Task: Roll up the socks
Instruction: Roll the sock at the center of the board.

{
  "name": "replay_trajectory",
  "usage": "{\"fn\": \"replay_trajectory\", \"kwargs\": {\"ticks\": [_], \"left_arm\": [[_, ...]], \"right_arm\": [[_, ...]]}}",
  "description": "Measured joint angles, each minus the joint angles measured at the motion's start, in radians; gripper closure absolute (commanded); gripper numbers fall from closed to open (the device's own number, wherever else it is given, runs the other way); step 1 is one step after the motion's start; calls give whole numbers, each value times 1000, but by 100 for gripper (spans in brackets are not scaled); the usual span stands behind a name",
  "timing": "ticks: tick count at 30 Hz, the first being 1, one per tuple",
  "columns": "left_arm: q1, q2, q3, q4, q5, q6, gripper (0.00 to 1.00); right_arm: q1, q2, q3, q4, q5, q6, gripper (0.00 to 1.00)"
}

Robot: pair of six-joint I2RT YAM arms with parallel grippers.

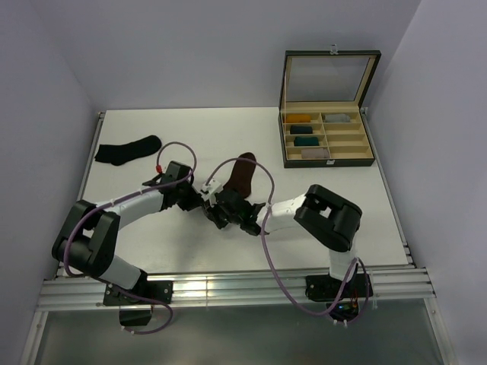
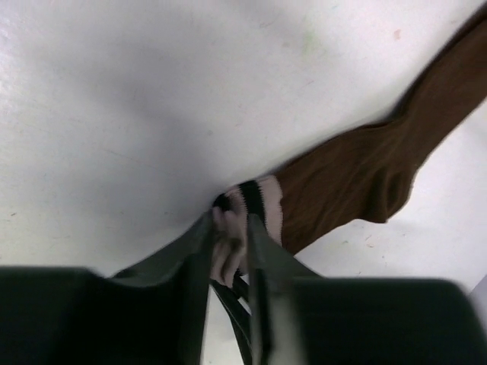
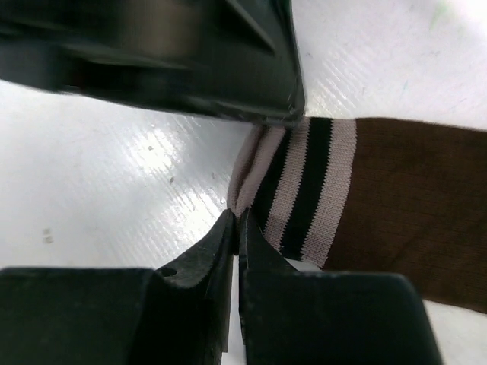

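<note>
The dark brown sock [image 1: 243,173] lies mid-table, its pale-and-black striped cuff toward the arms. My left gripper [image 1: 204,195] is slightly open around the cuff; in the left wrist view the bunched striped fabric sits between its fingers [image 2: 230,228], and the brown sock [image 2: 358,175] runs off to the upper right. My right gripper [image 1: 218,210] is shut, pinching the cuff's edge at its tips [image 3: 237,217]; the brown sock [image 3: 411,205] lies flat to the right. The plain black sock [image 1: 128,149] lies flat at the far left, away from both grippers.
An open compartment box [image 1: 328,161] stands at the back right, holding mustard, grey and teal rolled bundles. The left gripper's body [image 3: 190,53] fills the top of the right wrist view, very close to my right fingers.
</note>
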Motion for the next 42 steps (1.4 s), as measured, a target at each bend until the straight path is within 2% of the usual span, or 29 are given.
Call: {"fn": "replay_trajectory", "kwargs": {"ticks": [1,2,5,10,13,17,23,30,42], "left_arm": [[0,-10,-4,8,0,0,64],[1,-25,-10,18,-3,-2,56],[4,-84,-33,42,-18,-7,45],[6,-204,-103,86,-56,-23,45],[6,-280,-170,111,-66,-35,55],[6,-330,-251,149,-57,-32,62],[6,-328,-328,175,-40,-30,75],[7,-244,-337,221,-22,-29,85],[2,-116,-322,387,23,-37,90]], "right_arm": [[-16,-1,0,-2,-32,21,100],[-36,-2,0,-5,-76,48,100],[-97,-2,-6,-4,-210,139,100],[-206,11,-23,21,-387,292,100],[-264,58,-30,98,-516,433,100],[-312,150,-36,250,-637,639,100],[-360,223,-62,408,-730,849,100],[-367,235,-63,418,-747,906,100],[-369,243,-59,420,-756,926,99]]}}
